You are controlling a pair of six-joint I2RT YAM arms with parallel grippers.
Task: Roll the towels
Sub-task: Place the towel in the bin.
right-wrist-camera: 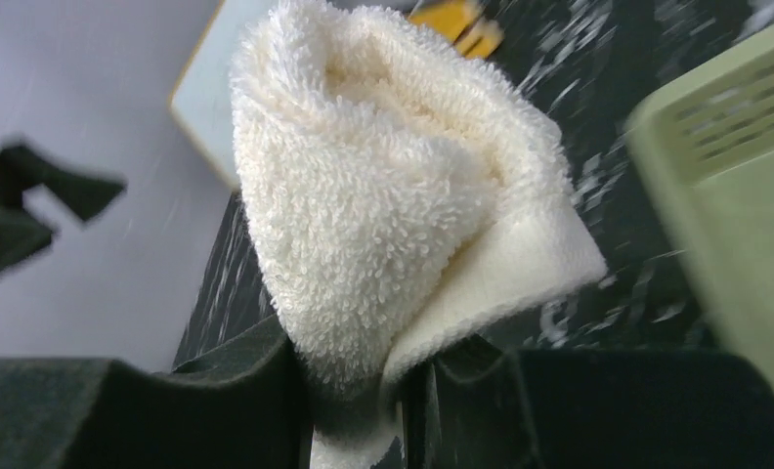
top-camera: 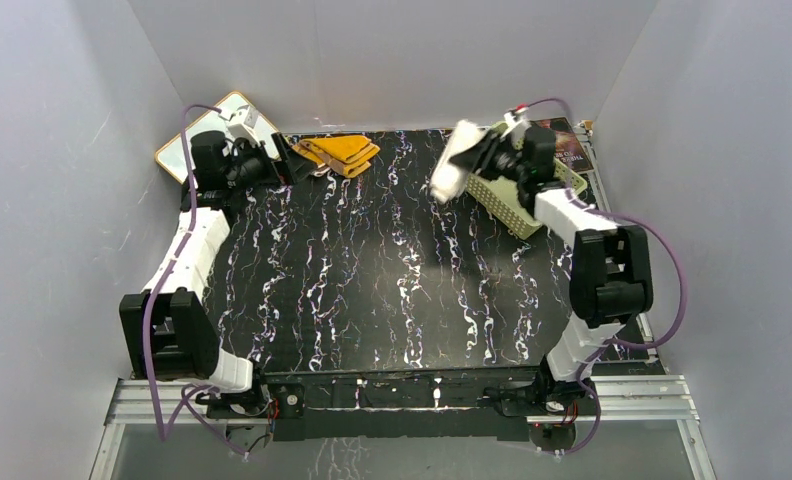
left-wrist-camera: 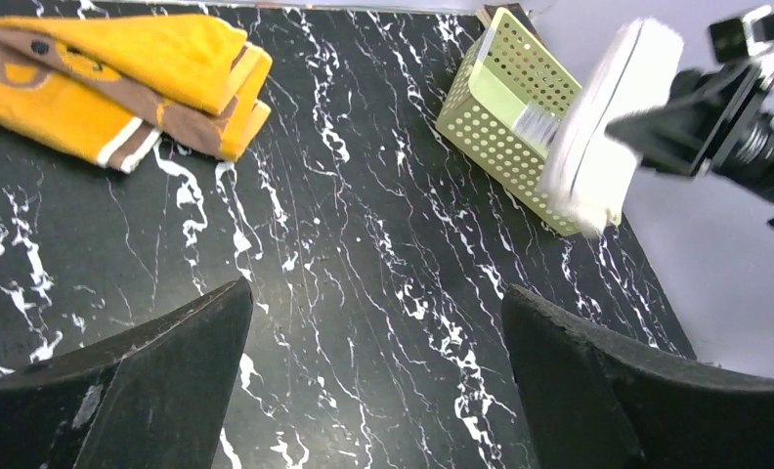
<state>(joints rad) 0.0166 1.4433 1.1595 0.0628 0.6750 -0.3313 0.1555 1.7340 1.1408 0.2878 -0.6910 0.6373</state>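
Note:
My right gripper point(top-camera: 484, 155) is shut on the cream-white towel point(top-camera: 454, 160) and holds it in the air beside the green basket, above the black marble table. The towel is folded and fills the right wrist view point(right-wrist-camera: 393, 205), pinched between the fingers point(right-wrist-camera: 217, 391). It also shows in the left wrist view point(left-wrist-camera: 608, 127). The mustard-yellow towel point(top-camera: 340, 151) lies folded flat at the back of the table, and in the left wrist view point(left-wrist-camera: 119, 83). My left gripper point(top-camera: 284, 170) is open and empty, just left of the yellow towel.
A pale green slotted basket point(top-camera: 517, 195) stands at the back right, under my right arm; it also shows in the left wrist view point(left-wrist-camera: 510, 117). A white board with a wooden frame point(top-camera: 187, 145) leans at the back left corner. A dark book point(top-camera: 572, 150) lies behind the basket.

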